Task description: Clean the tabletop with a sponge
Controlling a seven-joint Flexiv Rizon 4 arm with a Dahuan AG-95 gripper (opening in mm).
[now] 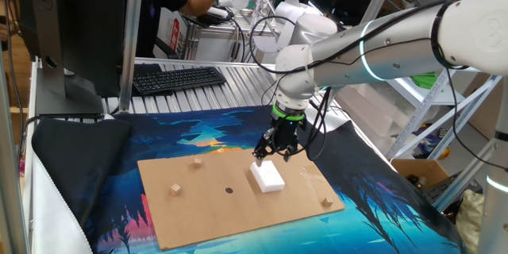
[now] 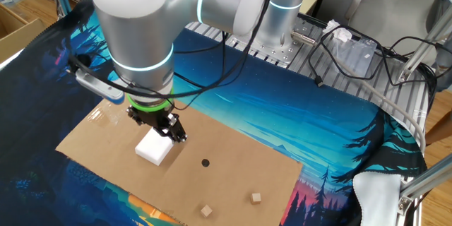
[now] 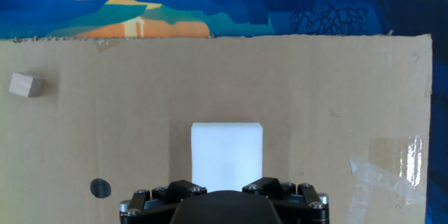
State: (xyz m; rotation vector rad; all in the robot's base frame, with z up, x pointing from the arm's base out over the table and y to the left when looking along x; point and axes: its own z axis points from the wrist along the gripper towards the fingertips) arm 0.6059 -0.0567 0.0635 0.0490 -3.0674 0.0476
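Note:
The white sponge (image 1: 268,176) lies flat on the brown cardboard tabletop (image 1: 206,206), right of its dark dot (image 1: 228,190). My gripper (image 1: 275,154) hangs just above the sponge's far end, its fingers spread and holding nothing. The other fixed view shows the gripper (image 2: 159,126) over the sponge (image 2: 154,148). In the hand view the sponge (image 3: 227,155) sits centred just ahead of the hand's black body, on the tabletop (image 3: 315,98). The fingertips themselves are hidden there.
Small tan wooden cubes lie on the board: two at the left (image 1: 198,161) (image 1: 175,190), one at the right corner (image 1: 326,202). A blue printed mat (image 1: 373,198) lies under the board. A keyboard (image 1: 178,78) and a monitor (image 1: 71,24) stand behind.

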